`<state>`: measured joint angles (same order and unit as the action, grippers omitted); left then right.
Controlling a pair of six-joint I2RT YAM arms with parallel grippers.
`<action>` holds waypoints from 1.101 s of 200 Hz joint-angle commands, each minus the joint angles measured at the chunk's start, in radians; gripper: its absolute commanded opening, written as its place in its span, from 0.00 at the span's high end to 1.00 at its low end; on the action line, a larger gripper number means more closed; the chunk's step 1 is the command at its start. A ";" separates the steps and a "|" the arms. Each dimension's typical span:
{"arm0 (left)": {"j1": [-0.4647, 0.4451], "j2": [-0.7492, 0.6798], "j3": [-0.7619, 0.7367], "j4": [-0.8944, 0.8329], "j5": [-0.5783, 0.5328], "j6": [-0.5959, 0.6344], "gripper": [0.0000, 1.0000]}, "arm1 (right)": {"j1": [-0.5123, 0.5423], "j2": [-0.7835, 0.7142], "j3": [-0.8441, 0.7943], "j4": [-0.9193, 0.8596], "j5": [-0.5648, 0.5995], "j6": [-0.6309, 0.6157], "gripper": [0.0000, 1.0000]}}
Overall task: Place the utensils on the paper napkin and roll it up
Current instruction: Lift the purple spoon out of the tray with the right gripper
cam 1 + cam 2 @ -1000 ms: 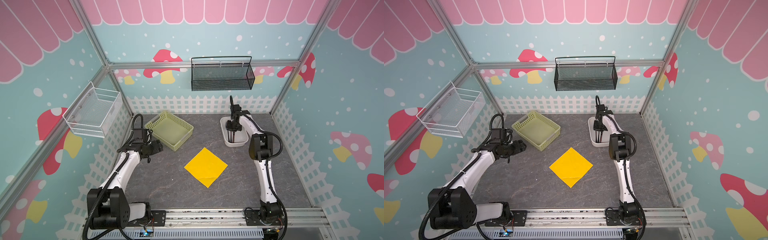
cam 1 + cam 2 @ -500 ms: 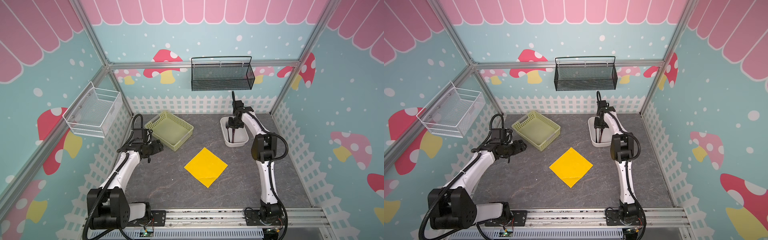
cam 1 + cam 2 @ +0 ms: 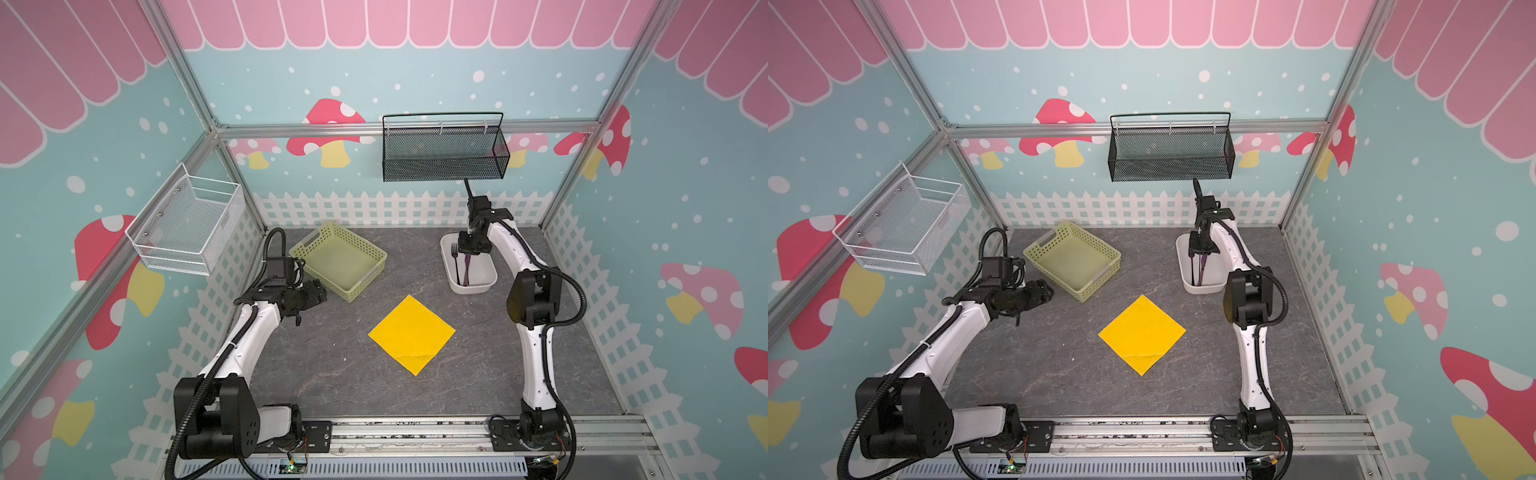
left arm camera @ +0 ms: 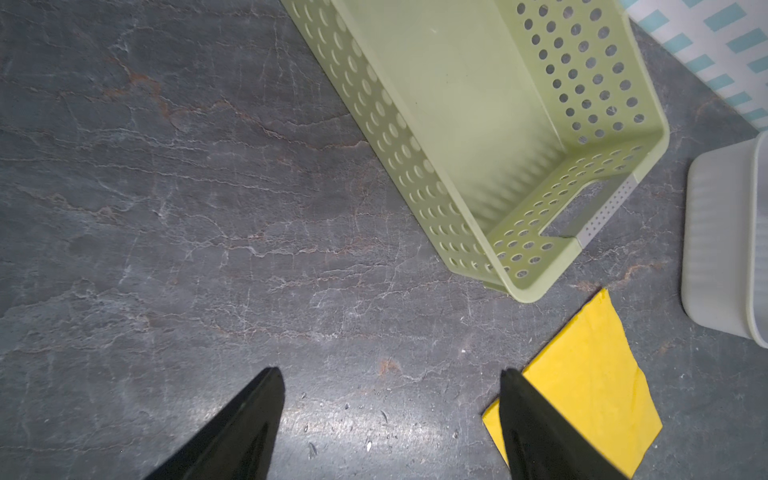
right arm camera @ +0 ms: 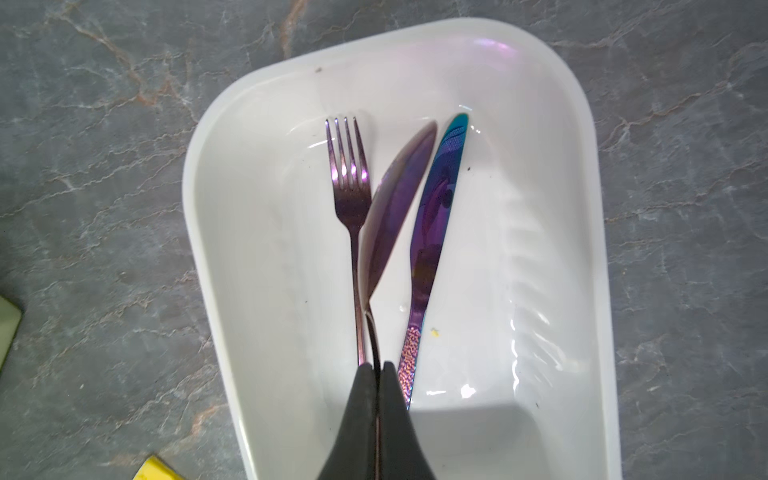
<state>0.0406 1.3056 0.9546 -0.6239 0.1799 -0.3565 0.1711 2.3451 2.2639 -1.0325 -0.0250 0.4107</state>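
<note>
The fork and knife lie in a white tub (image 5: pixel 232 249) at the back right. The fork (image 5: pixel 351 199) is on one side and the knife (image 5: pixel 436 208) on the other. The spoon (image 5: pixel 395 208) is lifted from between them, turned on its edge. My right gripper (image 5: pixel 377 365) is shut on the spoon's thin handle, and it is lifted above the tub (image 3: pixel 473 286) in both top views. The yellow paper napkin (image 3: pixel 411 333) lies flat and bare mid-table. My left gripper (image 4: pixel 390 371) hangs open above bare table to the napkin's (image 4: pixel 590 382) left and holds nothing.
A pale green perforated basket (image 3: pixel 338 259) sits at the back left, close to my left gripper (image 3: pixel 318 291). A black mesh basket (image 3: pixel 444 153) hangs on the back wall above the tub. A white wire basket (image 3: pixel 187 226) hangs on the left wall.
My right wrist has risen slightly over the tub, still shut on the spoon. The left arm and the napkin have not moved.
</note>
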 commanded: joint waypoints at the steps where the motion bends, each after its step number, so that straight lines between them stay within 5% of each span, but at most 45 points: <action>1: 0.010 -0.017 0.021 0.003 0.015 -0.006 0.17 | 0.009 -0.125 -0.072 0.046 -0.106 -0.030 1.00; 70: 0.010 -0.036 0.013 0.016 0.020 -0.006 0.17 | 0.034 -0.394 -0.507 0.322 -0.430 0.018 1.00; 109: 0.009 -0.026 0.011 0.018 0.031 -0.007 0.17 | 0.078 -0.533 -0.770 0.485 -0.509 0.087 1.00; 157: 0.010 -0.014 0.016 0.018 0.037 -0.011 0.17 | 0.240 -0.602 -0.897 0.491 -0.343 0.159 1.00; 220: 0.010 -0.024 0.013 0.023 0.046 -0.017 0.18 | 0.503 -0.473 -0.806 0.361 -0.024 0.296 1.00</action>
<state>0.0444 1.2858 0.9546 -0.6117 0.2131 -0.3599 0.6132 1.8069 1.4021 -0.6079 -0.1978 0.6270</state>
